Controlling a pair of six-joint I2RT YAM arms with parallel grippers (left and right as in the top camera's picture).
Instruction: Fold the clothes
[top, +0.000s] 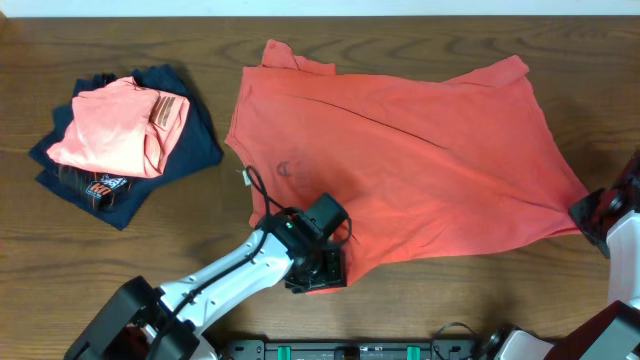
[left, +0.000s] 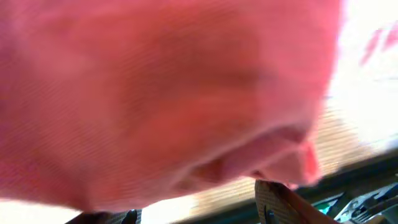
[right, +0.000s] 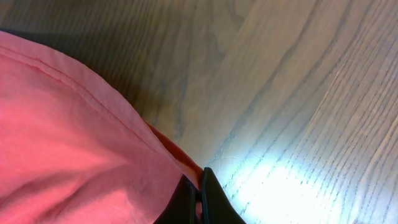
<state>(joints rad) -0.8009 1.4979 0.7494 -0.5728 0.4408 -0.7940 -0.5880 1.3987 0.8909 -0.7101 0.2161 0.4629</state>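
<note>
1. A dark wood surface (top: 480, 300) fills the overhead view.
2. The coral-red T-shirt (top: 400, 150) lies spread open across the middle and right of the surface. It is lightly wrinkled, with no fold made yet. Its neck seems to point left and its hem right.
3. At far left, well apart from it, a folded salmon-pink shirt (top: 110, 130) rests on a navy garment (top: 200, 145).
4. The left arm (top: 230, 275) reaches in from the near edge. The left end effector (top: 322, 268) sits on the T-shirt's near edge, towards the neck end. Its jaws are open, not closed on any cloth, but we cannot tell how far open they are.
5. The right end effector (top: 592, 212) sits at the T-shirt's near right corner. It is fully closed, pinching the hem there.
6. We judge this to be the start of the first fold, with the near edge being gathered at two points. The next move calls for a sure left grip. Both arms would then lift together and carry that edge across, keeping the cloth taut.
7. Only the overhead view shows the whole layout.
8. Only the right wrist view shows the dark fingers (right: 208, 199) closed on the stitched hem, with bare wood beside them.
9. The left wrist view shows little but blurred red cloth close to the lens.
</note>
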